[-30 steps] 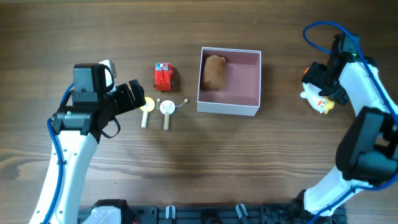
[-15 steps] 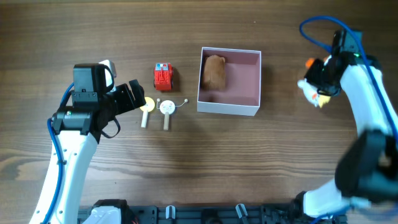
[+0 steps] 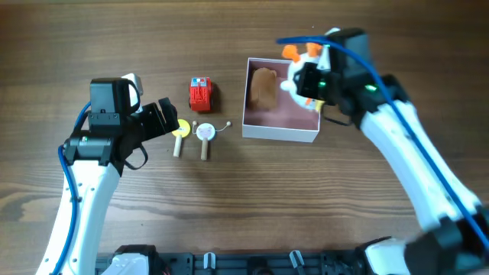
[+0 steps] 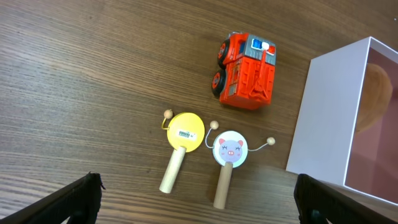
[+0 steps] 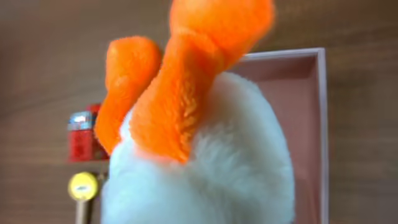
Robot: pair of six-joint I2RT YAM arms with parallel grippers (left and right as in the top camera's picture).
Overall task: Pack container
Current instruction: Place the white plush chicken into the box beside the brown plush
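The wooden table [image 4: 74,74] fills most of the picture. A red toy truck [image 4: 245,71] with black wheels sits near the top. Below it lie two small rattle drums side by side, handles pointing down toward the camera. The yellow rattle [image 4: 184,132] is on the left and carries a small sticker. The pig-face rattle [image 4: 229,150] lies just beside it, with a bead on a string at each side. On the right stands the white box [image 4: 323,118], its pink inside partly visible, with a brown rounded thing [image 4: 377,93] in it. The left gripper [image 4: 198,208] shows only its dark fingers [image 4: 68,202] in the lower corners, spread wide apart, touching nothing.
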